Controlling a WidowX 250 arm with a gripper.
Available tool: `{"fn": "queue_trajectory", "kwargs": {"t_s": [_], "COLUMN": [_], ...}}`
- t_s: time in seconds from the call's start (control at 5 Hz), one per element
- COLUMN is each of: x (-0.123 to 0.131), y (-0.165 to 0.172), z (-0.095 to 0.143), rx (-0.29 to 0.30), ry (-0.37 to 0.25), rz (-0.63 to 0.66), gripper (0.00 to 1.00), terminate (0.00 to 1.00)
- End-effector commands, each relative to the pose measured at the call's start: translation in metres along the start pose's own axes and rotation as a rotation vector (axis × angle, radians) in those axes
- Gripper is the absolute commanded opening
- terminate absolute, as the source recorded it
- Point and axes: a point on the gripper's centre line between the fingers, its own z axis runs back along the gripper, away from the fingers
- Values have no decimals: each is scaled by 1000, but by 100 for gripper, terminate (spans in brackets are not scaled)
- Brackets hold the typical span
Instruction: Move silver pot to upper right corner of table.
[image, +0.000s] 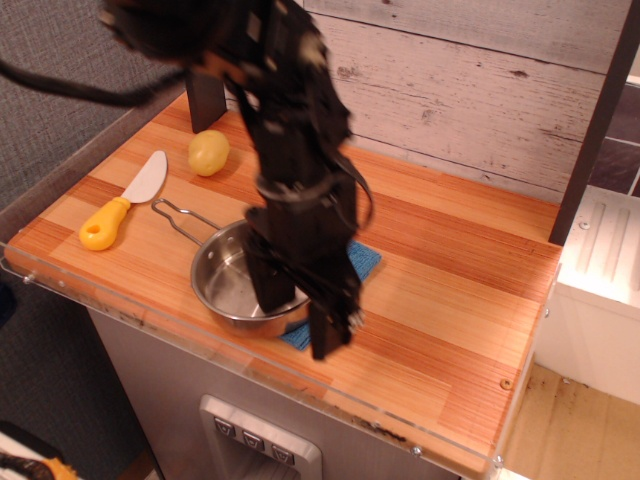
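The silver pot (224, 285) is a shallow shiny pan sitting on a blue cloth (363, 261) at the front middle of the wooden table (450, 300). Its wire handle (180, 215) points to the back left. My black gripper (305, 318) reaches down over the pot's right side. Its jaws are apart: one finger is inside the pot, the other finger (332, 325) is outside the right rim. The arm hides the pot's right half. The table's upper right corner (520, 215) is bare wood.
A knife with a yellow handle (120, 205) lies at the left. A yellow round fruit (208, 152) lies at the back left. A clear acrylic rim (300, 385) edges the table front. A dark post (600, 110) stands beyond the right back corner.
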Motion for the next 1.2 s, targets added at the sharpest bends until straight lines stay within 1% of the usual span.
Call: {"fn": "queue_trajectory", "kwargs": {"t_s": [0.0,0.2,0.4,0.6,0.8,1.0], "x": [15,17,18,16,10,7], "y": [-5,-2,7,18,31,31], "z": [-14,-10,-2,6,21,49], "rx": [41,40,35,17,2,54], "ry": [-20,-35,-51,-60,-64,-94], "rz": [-18,-5,13,37,59,33], "gripper": [100,0,0,0,0,0], "terminate": [0,0,0,0,0,0]}}
